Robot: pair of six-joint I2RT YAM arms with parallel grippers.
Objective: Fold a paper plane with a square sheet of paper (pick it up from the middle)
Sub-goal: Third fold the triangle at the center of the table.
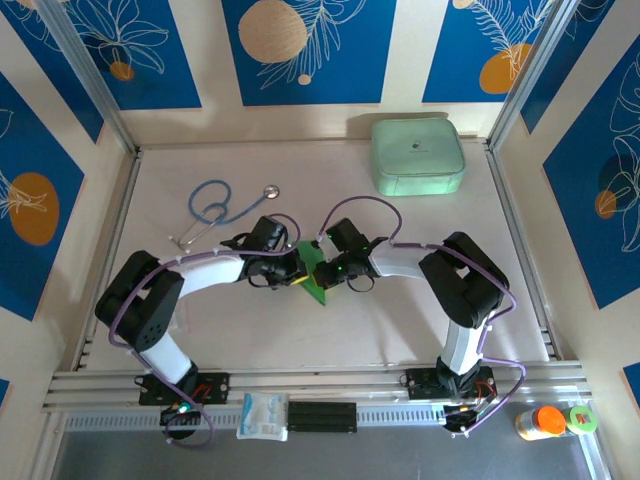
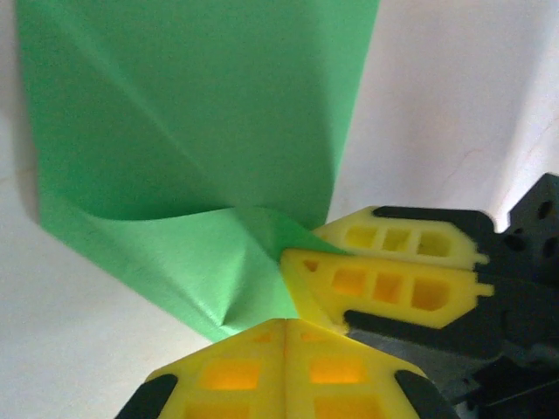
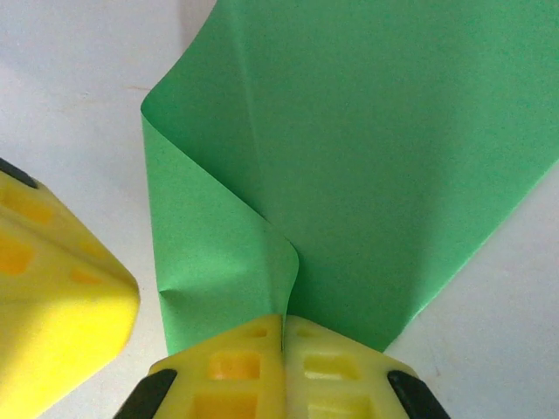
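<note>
The square sheet of paper (image 1: 312,278), creased but judged far from a dart, lies mid-table (image 1: 300,180), beside the closed left claw (image 1: 293,272) at 9 o'clock and pinched by the closed right claw (image 1: 331,272) at 3 o'clock.

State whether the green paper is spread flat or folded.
Folded: the green paper shows diagonal creases and a layer curling over; only the right gripper pinches it.
</note>
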